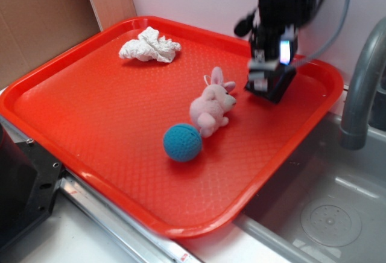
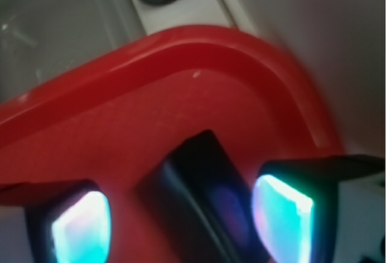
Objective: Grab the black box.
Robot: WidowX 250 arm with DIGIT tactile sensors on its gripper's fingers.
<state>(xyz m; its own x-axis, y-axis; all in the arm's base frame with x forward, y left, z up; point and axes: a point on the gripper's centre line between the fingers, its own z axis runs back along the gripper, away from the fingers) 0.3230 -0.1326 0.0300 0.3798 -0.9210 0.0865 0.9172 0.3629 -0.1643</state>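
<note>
Pincer over far right corner of red tray, fingers spread, released. Black box sits on tray directly beneath, between the two lit fingertips in wrist view; contact cannot be told. Pink rabbit toy just left of pincer; blue ball beyond it.

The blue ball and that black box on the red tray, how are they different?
The blue ball is round and looks crocheted; the black box is angular and smooth. The ball lies free near the tray's middle, beside the pink bunny; the box sits near the far corner with the tool straddling it, a finger on each side. The ball rests level; the box looks tilted. Both seem similar in size.
</note>
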